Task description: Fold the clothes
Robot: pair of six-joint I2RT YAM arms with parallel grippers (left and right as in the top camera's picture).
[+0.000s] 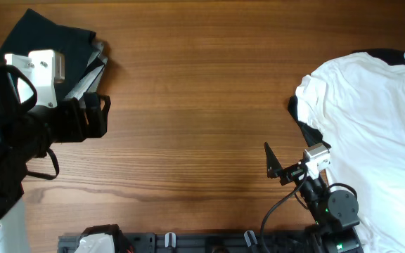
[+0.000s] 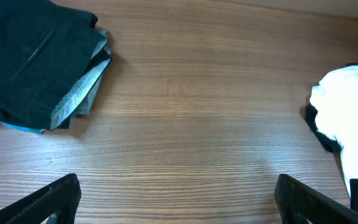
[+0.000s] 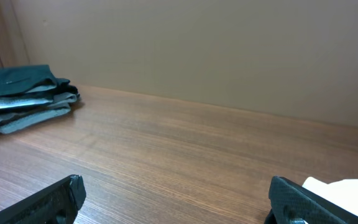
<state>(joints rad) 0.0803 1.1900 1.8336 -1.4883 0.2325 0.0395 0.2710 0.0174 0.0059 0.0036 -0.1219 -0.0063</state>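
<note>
Black shorts (image 1: pixel 301 119) peek from under the white T-shirt (image 1: pixel 371 126), just right of the right gripper (image 1: pixel 278 167); it and the distant left gripper (image 1: pixel 95 116) gape wide, empty.

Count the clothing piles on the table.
2. A folded dark stack at the far left; a white T-shirt heap at the right, black fabric peeking from under it, so more may be hidden.

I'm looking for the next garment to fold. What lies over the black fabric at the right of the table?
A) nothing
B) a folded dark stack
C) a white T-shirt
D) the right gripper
C: the white T-shirt covers the black fabric, which peeks out only at its edges; the folded stack sits far left.
</note>
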